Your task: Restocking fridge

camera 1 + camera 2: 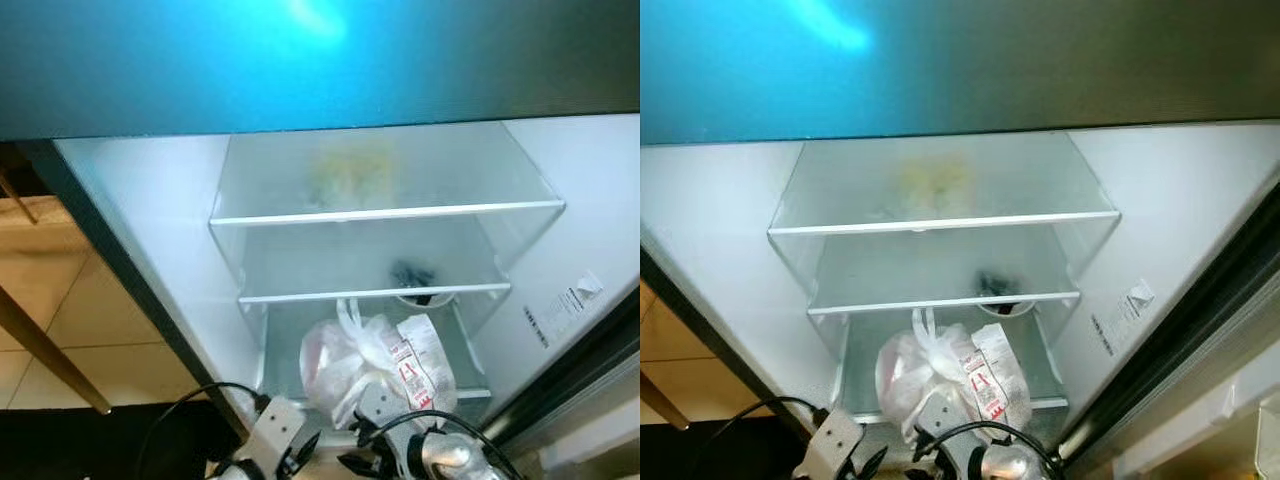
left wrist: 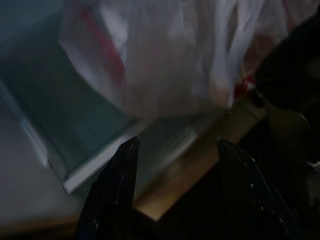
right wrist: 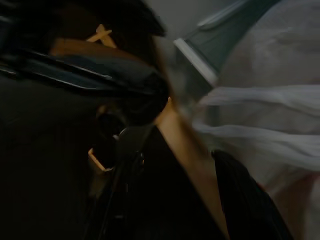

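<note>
A white plastic bag with a red-printed label lies on the lowest level of the open fridge, near its front edge. My left gripper hovers just in front of the bag, open, nothing between its black fingers. In the left eye view that left gripper sits at the bottom, left of the bag. My right gripper is beside it, close under the bag's front. In the blurred right wrist view the right gripper looks open, with bag folds off to one side.
Two glass shelves sit above the bag. A small dark object rests below the middle one; something yellowish blurs behind the top one. The teal fridge front is overhead. Tiled floor and a wooden leg lie left.
</note>
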Motion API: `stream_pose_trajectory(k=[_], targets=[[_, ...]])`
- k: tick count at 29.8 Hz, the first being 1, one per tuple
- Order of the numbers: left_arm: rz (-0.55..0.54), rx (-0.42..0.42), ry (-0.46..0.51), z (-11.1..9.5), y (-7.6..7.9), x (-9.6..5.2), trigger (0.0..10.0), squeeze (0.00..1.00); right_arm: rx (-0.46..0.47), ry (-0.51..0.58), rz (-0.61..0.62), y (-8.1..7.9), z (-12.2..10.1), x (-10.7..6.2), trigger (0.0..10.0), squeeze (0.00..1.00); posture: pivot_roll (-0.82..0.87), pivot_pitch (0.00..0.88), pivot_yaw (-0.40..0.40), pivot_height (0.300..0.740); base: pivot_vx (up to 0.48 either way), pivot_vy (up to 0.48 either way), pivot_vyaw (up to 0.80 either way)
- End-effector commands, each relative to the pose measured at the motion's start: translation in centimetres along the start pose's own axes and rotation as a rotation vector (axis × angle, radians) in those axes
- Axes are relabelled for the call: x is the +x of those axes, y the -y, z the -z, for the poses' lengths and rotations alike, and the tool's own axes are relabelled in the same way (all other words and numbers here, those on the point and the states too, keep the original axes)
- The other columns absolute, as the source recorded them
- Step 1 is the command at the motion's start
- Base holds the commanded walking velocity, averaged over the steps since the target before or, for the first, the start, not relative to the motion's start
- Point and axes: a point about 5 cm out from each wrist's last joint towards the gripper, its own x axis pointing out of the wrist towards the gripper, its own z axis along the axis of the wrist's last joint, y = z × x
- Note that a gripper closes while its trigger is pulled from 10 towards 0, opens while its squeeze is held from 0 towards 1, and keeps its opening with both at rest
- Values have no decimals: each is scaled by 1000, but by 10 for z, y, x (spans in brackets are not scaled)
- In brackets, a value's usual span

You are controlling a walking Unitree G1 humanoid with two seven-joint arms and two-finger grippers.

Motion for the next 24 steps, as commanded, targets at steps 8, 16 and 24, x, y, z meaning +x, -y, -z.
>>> stream_pose_trajectory(k=[8, 16, 24], targets=[[-10, 8, 15, -1, -1, -12, 10000, 0, -106, -82, 38, 6, -4, 5, 10000, 0, 50, 227, -8, 439, 0, 0, 0], [-25, 16, 42, -9, -4, -17, 10000, 0, -225, -113, 316, 26, -24, 8, 10000, 0, 73, 239, -14, 439, 0, 0, 0], [-34, 16, 46, -13, -6, -20, 10000, 0, -219, -82, 517, 43, -42, 4, 10000, 0, 79, 244, -22, 439, 0, 0, 0]])
